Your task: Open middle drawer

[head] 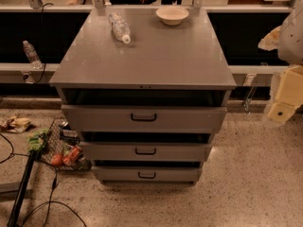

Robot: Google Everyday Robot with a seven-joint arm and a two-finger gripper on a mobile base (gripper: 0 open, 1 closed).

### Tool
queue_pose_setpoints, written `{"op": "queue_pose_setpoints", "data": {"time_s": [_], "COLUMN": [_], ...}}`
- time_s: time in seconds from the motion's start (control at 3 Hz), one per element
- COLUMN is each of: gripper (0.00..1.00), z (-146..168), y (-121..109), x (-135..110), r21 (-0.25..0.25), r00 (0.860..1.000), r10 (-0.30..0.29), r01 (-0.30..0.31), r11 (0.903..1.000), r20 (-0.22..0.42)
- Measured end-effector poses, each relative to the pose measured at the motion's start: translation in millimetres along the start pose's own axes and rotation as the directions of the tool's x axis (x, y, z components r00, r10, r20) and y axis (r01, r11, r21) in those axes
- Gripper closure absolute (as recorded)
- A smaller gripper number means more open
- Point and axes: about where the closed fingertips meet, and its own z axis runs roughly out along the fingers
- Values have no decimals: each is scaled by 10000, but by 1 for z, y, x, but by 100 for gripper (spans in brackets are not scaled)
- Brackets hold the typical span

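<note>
At the right edge of my view, well apart from the grey metal cabinet (142, 56), hangs the pale yellow gripper (285, 100); I cannot tell its state. Centre-frame, the shallow grey middle drawer (104, 152) with its small black handle (146, 151) sits beneath the taller-fronted top drawer (94, 118).

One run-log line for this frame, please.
phase: pre-contact | middle drawer: handle untouched | end effector: right edge, apart from cabinet

Speckled terrazzo floor (255, 174), dark-fronted counter (255, 32) with a pale rail (28, 67) behind (dim, warm light)
</note>
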Motion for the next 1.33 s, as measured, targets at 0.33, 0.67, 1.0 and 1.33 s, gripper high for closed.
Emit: {"op": "queue_pose_setpoints", "data": {"time_s": [0.33, 0.67, 1.0, 1.33], "gripper": [0, 0, 0, 0], "z": [0, 22, 91, 159], "y": [0, 5, 21, 35], "x": [0, 3, 12, 25], "r21": [2, -151, -717, -1221], "r00": [10000, 9999, 9972, 9914], "r10": [0, -151, -731, -1285], "r01": [0, 151, 741, 1304], "r11": [10000, 9998, 9947, 9839], "r20": [1, -39, 154, 234]}}
